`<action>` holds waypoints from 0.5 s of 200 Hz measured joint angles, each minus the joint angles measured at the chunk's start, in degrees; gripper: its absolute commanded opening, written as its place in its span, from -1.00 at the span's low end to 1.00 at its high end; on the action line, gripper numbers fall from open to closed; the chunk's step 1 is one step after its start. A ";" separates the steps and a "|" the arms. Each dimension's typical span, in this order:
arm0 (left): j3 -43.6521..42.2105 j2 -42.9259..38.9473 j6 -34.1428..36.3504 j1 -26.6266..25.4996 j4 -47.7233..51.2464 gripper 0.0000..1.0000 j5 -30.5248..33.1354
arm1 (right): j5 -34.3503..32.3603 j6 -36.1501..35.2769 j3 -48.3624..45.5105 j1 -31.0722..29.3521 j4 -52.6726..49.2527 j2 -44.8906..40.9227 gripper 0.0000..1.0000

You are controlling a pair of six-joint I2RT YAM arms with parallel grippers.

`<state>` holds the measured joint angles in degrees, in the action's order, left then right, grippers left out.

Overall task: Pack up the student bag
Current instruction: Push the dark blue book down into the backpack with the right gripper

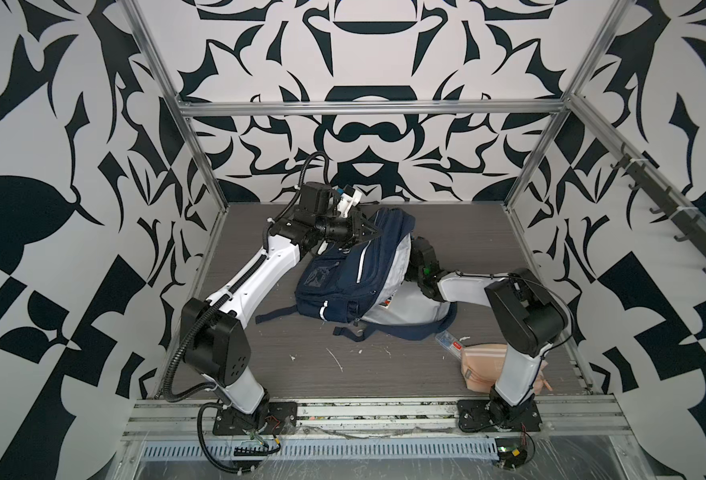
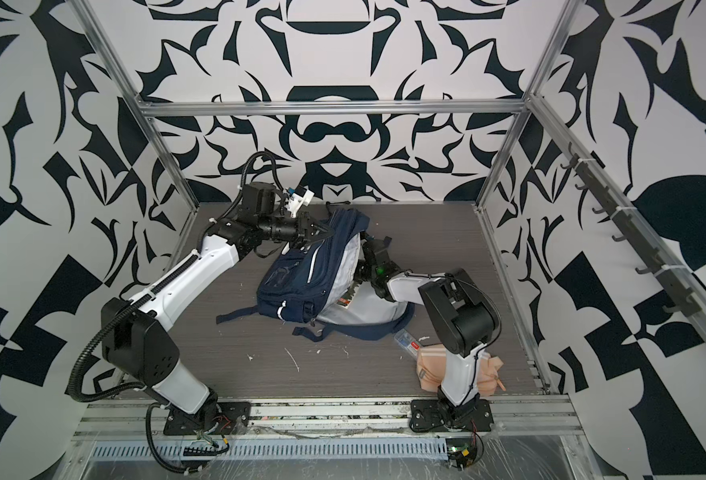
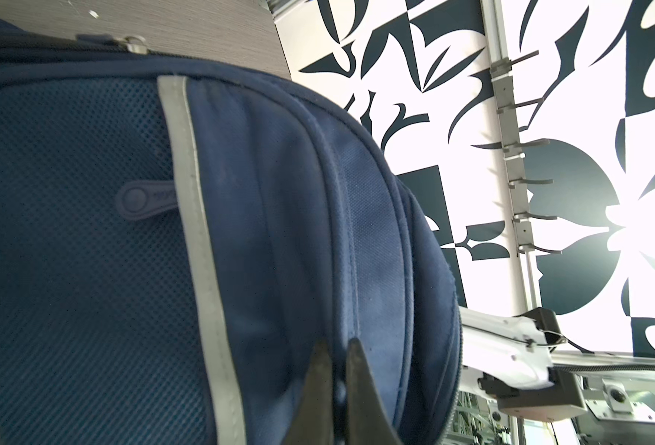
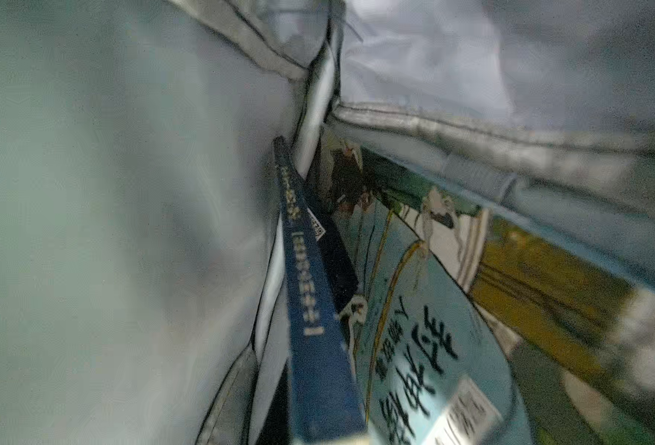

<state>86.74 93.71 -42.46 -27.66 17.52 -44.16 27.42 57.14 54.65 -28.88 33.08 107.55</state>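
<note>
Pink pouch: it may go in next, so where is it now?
In both top views the pink pouch lies at the table's front right, partly hidden behind the right arm, beside a small clear case.

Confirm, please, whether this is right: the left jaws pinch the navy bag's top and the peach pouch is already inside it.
One part is wrong: both top views show the peach pouch lying on the table by the right arm's base, outside the student bag. The left gripper does pinch the bag's top.

Chinese characters on light-blue book cover [image 4: 414,346], blue spine [image 4: 310,308]; illegible.
</note>
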 measured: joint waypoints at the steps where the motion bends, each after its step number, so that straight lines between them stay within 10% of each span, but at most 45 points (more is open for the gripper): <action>1: 0.00 0.00 -0.02 -0.02 -0.02 -1.00 0.04 | 0.00 0.02 0.04 -0.04 0.07 0.09 -0.98; 100: -3.54 -1.73 -1.53 -0.79 -2.40 -1.00 4.09 | -4.90 -0.66 2.51 -1.64 -2.21 2.21 0.20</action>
<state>83.20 91.98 -43.99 -28.45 15.11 -40.07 22.52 56.49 57.17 -30.52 30.87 109.75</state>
